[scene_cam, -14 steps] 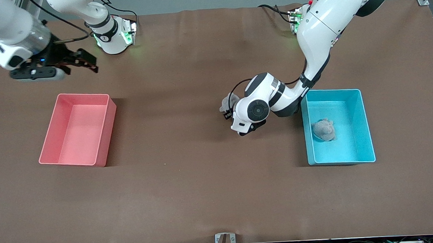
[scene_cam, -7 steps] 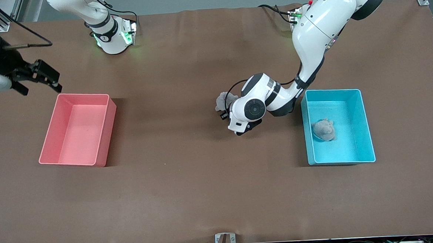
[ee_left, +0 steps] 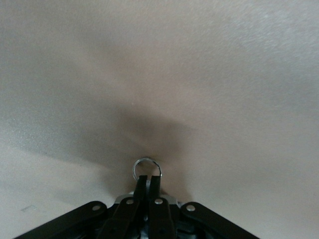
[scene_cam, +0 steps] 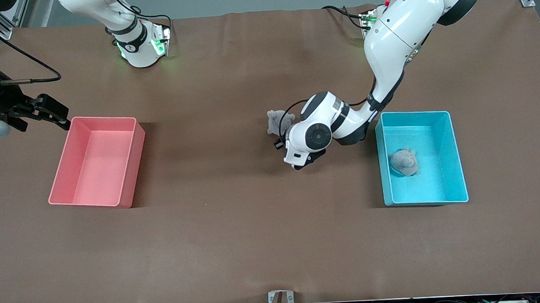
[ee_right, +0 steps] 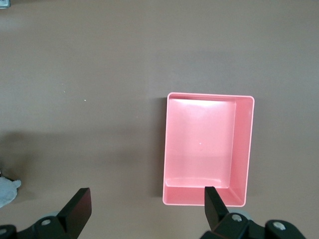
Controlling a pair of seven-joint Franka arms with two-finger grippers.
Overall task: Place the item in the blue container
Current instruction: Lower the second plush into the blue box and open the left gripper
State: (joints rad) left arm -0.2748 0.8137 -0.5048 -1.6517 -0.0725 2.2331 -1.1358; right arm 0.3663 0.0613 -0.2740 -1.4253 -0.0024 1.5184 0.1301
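From the front view I see my left gripper (scene_cam: 282,137) low at mid-table beside a grey plush toy (scene_cam: 275,120), which peeks out from under the wrist. The blue bin (scene_cam: 456,160) sits toward the left arm's end of the table, with another grey plush (scene_cam: 404,161) already lying in it. The right gripper (scene_cam: 48,112) waits, spread wide, just off the pink bin (scene_cam: 96,161).

In the left wrist view my fingers (ee_left: 148,183) are pinched tight on a small metal ring (ee_left: 147,167) against the table. The plush itself is hidden here, so I judge that the ring belongs to it. I'd lift slowly and straight, checking the toy comes along before swinging over the bin.

The right wrist view shows open fingertips (ee_right: 79,206) above the pink bin.

I can read no labels or writing anywhere.
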